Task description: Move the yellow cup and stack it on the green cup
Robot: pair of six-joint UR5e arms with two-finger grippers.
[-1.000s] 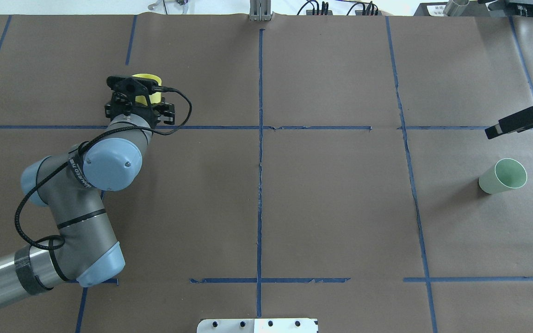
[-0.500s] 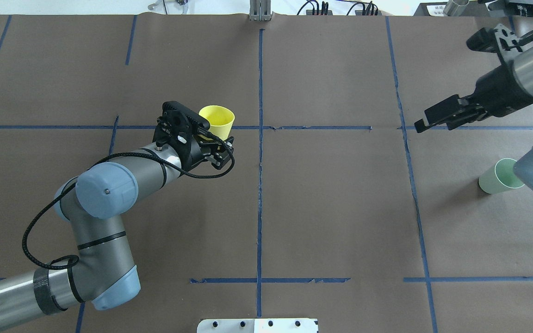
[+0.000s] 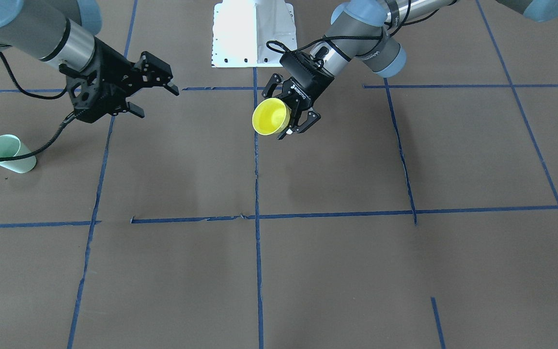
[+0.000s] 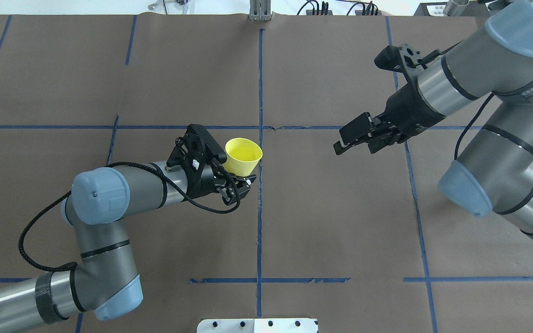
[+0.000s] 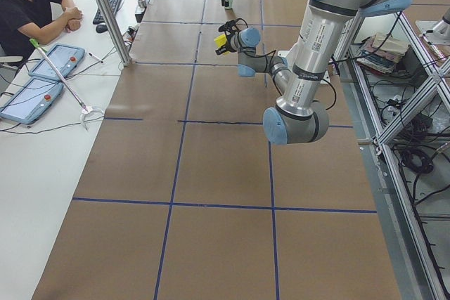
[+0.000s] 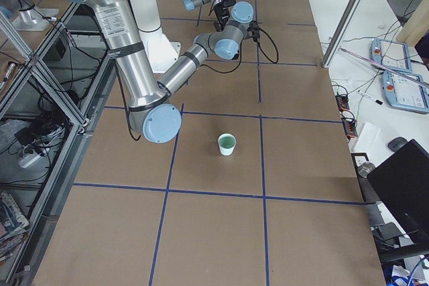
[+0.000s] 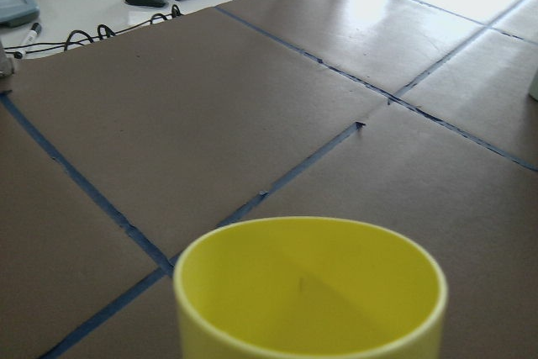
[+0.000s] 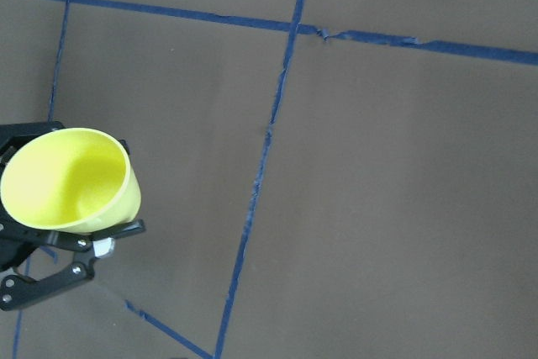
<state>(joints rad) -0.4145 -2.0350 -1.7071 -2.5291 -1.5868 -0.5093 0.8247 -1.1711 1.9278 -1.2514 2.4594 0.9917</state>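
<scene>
My left gripper [image 4: 235, 170] is shut on the yellow cup [image 4: 243, 156] and holds it above the table just left of the centre tape line, its mouth tilted up. The cup also shows in the front view [image 3: 271, 117], the left wrist view [image 7: 311, 292] and the right wrist view [image 8: 71, 181]. My right gripper [image 4: 343, 143] is open and empty, in the air right of centre, pointing at the yellow cup. The green cup [image 3: 10, 155] stands upright on the table far on my right side [image 6: 227, 144]. My right arm hides it in the overhead view.
The white base plate [image 3: 252, 34] lies at the table's near edge by the robot. Blue tape lines [image 4: 260, 185] divide the brown table cover. An operator [image 5: 31, 5] sits at a side desk with tablets [image 5: 31, 82]. A metal post [image 5: 105, 12] stands at the desk's edge.
My left arm has carried the yellow cup right and nearer, up to the centre line. My right arm has swung in leftward towards the centre and now covers the green cup in the overhead view.
</scene>
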